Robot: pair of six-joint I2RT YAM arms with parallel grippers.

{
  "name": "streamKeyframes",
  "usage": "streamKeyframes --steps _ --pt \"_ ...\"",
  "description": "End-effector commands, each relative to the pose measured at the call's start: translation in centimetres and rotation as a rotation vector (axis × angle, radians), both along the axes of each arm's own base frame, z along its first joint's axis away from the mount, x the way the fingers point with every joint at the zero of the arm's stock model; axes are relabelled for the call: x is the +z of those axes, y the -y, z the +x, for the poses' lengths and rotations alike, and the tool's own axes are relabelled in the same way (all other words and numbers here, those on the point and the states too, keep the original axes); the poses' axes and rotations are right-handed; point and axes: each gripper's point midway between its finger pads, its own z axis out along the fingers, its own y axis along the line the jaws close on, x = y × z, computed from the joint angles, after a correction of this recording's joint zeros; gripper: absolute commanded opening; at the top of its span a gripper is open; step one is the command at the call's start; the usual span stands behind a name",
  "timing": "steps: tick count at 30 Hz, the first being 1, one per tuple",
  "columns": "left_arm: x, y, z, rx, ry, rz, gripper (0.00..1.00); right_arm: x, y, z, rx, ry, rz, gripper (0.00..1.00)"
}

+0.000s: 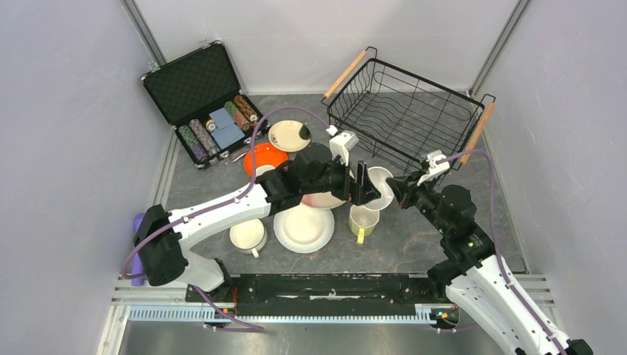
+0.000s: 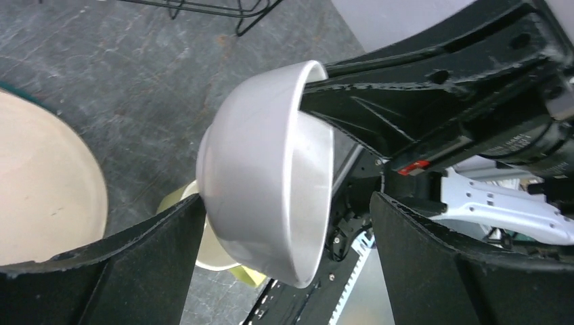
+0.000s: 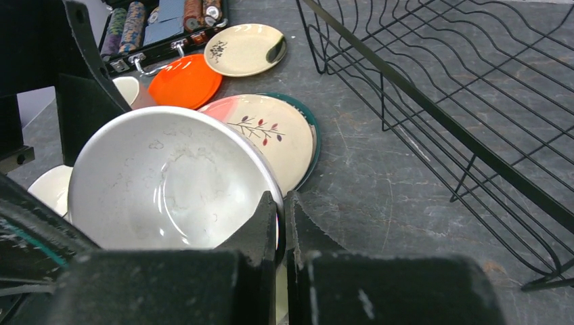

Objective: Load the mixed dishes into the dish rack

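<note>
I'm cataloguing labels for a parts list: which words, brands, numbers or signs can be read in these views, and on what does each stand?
None can be read as text.
On the right arm's black housing: pale lettering, too blurred to read.
On the blue card box: any print is too small to read.
On the white bowl and the dish rack: no writing shows.

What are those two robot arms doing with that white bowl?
The right pincer is pinching the rim of the small white bowl and holding it up, tilted, near a yellow-green mug. The left pincer is wide open with one finger on each side of the bowl, not gripping it. The black dish rack behind has no dishes in it yet.
</note>
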Motion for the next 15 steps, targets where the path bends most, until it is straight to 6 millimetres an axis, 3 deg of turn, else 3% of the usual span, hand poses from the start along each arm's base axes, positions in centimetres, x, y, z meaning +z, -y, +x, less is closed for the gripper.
streamKeyframes --steps 1,6,8,12,15 --pt "4.4 0.6 -1.4 -0.124 0.104 -0.129 0.95 4.8 -0.8 -0.3 0.056 0.134 0.046 0.0" --pt "4.0 -0.4 -0.9 -0.103 0.11 -0.103 0.82 5.1 -1.2 -0.4 0.078 0.145 0.051 0.0" --pt "2.7 -1.4 0.4 -0.027 0.096 -0.027 0.79 5.3 -1.5 -0.4 0.096 0.152 0.053 0.0" --pt "0.9 -2.9 2.7 0.101 0.1 0.108 0.61 5.2 -1.7 0.1 0.084 0.124 0.066 0.0" --pt "0.7 -2.9 4.2 0.163 0.105 0.147 0.59 5.0 -1.6 1.2 0.038 0.07 0.087 0.0"
